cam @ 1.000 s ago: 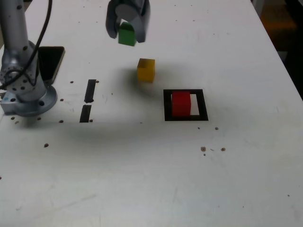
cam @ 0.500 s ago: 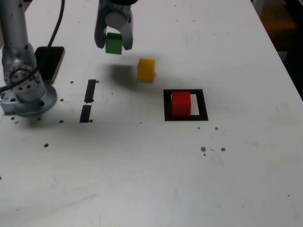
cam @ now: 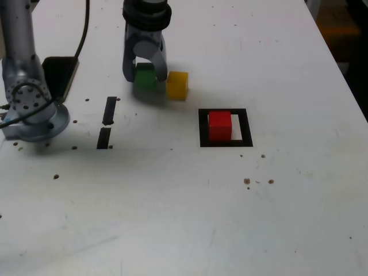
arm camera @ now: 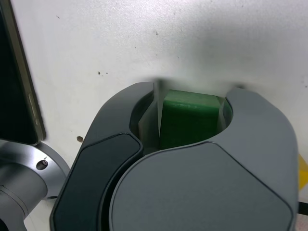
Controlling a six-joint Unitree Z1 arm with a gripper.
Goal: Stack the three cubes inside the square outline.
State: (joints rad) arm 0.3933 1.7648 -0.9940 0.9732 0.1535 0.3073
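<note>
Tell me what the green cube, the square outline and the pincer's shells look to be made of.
Green cube: matte, uniform colour with crisp edges, probably painted wood or plastic; no grain visible either way. Square outline: flat black border lying flush on the table, likely tape or print. Pincer: smooth moulded grey shells with a soft sheen, apparently plastic.
</note>
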